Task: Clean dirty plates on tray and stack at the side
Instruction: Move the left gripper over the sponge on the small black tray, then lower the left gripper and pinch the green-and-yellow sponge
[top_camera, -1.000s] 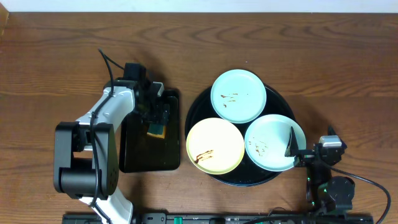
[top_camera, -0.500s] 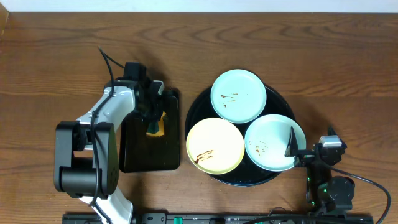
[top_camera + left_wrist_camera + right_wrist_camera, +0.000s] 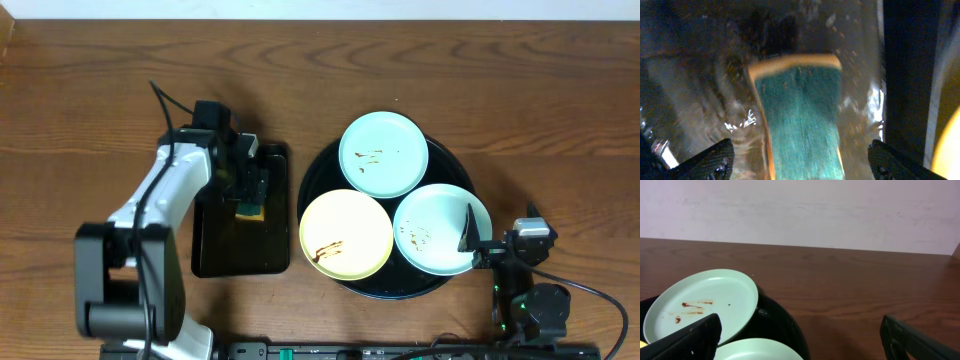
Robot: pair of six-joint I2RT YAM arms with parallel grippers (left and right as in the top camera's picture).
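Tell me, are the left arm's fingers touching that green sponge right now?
Apart. The left wrist view shows the left gripper with its fingers spread wide, and wet rectangular tray showing between each finger and the green sponge.

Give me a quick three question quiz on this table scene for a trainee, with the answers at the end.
1. True or false: the right gripper is holding a plate.
2. What lies between the open fingers of the left gripper? A) a green and yellow sponge B) a fork C) a cup
3. How many plates sit on the round black tray?
Key: 1. False; the right gripper is open and empty. 2. A. 3. Three: the rear mint-green plate, the right mint-green plate and the yellow plate.
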